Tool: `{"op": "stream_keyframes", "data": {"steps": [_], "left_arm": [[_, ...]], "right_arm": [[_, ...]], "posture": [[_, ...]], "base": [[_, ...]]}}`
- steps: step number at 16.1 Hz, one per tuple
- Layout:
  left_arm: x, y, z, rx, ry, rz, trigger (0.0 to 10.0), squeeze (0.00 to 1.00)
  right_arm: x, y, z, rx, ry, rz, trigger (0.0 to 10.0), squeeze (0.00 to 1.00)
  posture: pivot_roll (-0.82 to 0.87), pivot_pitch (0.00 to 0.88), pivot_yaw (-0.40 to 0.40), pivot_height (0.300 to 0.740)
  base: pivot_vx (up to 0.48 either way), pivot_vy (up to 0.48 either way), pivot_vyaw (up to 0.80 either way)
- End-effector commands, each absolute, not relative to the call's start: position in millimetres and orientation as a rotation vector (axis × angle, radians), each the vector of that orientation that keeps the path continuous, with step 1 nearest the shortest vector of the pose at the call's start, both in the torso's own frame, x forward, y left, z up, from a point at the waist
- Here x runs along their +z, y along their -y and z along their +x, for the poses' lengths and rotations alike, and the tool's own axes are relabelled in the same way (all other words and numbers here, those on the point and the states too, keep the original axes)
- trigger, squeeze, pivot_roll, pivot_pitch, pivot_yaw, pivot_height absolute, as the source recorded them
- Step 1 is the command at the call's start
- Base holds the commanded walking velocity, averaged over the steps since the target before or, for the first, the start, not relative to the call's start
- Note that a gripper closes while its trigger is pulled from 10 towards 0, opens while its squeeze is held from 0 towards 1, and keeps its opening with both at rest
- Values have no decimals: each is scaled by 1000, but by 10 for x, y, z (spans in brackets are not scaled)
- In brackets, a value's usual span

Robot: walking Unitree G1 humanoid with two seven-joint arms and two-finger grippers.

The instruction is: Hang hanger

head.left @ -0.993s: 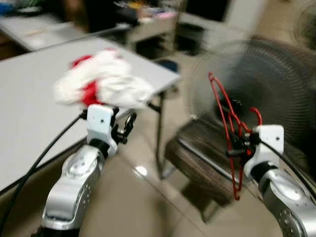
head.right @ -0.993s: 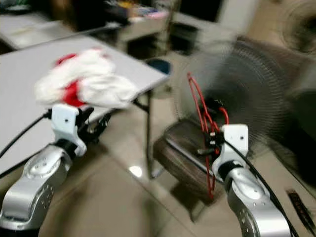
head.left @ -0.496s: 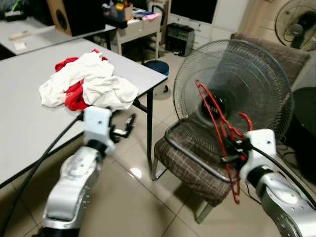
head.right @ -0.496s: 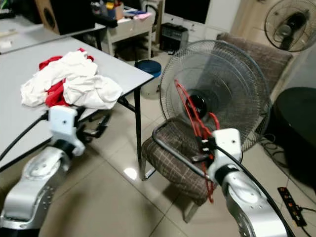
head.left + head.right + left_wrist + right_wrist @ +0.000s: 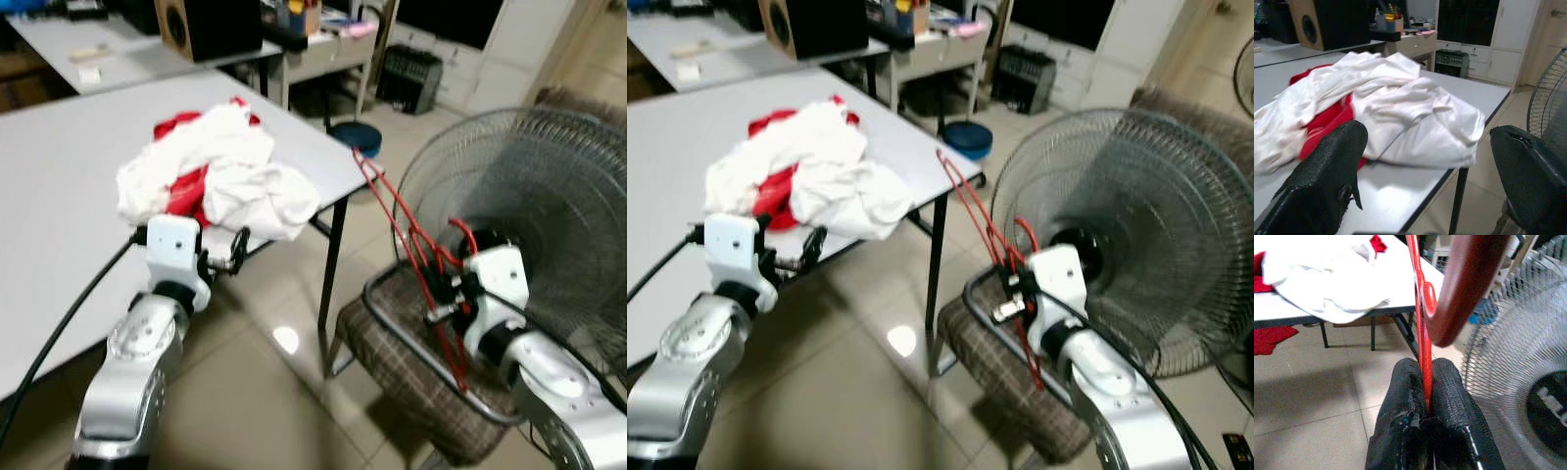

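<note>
Right gripper [image 5: 1425, 382] clenched on the red hanger [image 5: 407, 240], both black fingers [image 5: 1452, 396] pinching the thin wire near the neck, just under the hook. Hanger stands edge-on and tilted, the hook [image 5: 1464, 289] curling just above the fingers and the frame running up and away from the gripper toward the counter's corner, with the low end dropping below the wrist. Pinching at the neck probably keeps the hook free to go over a rail, and holding it out in front keeps it off the robot's body.

Left gripper [image 5: 1425, 161] released, fingers [image 5: 1327, 166] spread wide, nothing between them. It hovers at the counter [image 5: 59, 196] edge, aimed at the pile of white and red clothes [image 5: 220, 176] lying just beyond its tips. Looks ready to pick up a garment, but that is a guess.

Just beyond the right gripper is a standing fan [image 5: 1127, 225], and below it a chair [image 5: 411, 367] with a checked seat. No rail or rod can be made out near either gripper, so hanging looks not yet begun.

Hanger looks like thin glossy red wire or plastic, with a thicker, darker red hook. Could be more than one hanger stacked together; cannot tell.
</note>
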State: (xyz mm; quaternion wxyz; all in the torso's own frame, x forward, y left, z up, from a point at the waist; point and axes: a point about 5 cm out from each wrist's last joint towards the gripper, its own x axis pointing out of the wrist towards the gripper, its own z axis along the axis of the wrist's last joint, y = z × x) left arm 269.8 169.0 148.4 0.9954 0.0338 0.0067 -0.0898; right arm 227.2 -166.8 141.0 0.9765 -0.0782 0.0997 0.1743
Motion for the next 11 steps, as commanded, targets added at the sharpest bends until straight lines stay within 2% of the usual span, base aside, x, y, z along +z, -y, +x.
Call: {"op": "stream_keyframes", "data": {"steps": [1, 4, 5, 10, 11], "left_arm": [[1511, -1593, 2703, -214, 2, 63, 10000, 1000], [1509, -1606, 2711, -208, -1, 67, 10000, 1000], [1509, -1608, 2711, -206, -2, 68, 10000, 1000], [1515, -1619, 2712, -197, -2, 75, 10000, 1000], [1510, -1627, 2712, -195, -5, 77, 10000, 1000]], "right_arm": [[1437, 1722, 2252, 335, -189, -164, 10000, 0], [1459, 1734, 2247, 336, -178, -136, 10000, 0], [1466, 1720, 2233, 375, -178, -188, 10000, 0], [1475, 1644, 2193, 434, -158, -218, 10000, 0], [1488, 1660, 2198, 414, -151, -171, 10000, 0]], "posture": [[-69, 0, -58, 740], [-71, 0, -54, 740], [-72, 0, -50, 740], [-70, 0, -52, 740], [-70, 0, -52, 740]], "base": [[371, 0, 0], [374, 0, 0], [371, 0, 0], [373, 0, 725], [368, 0, 0]]}}
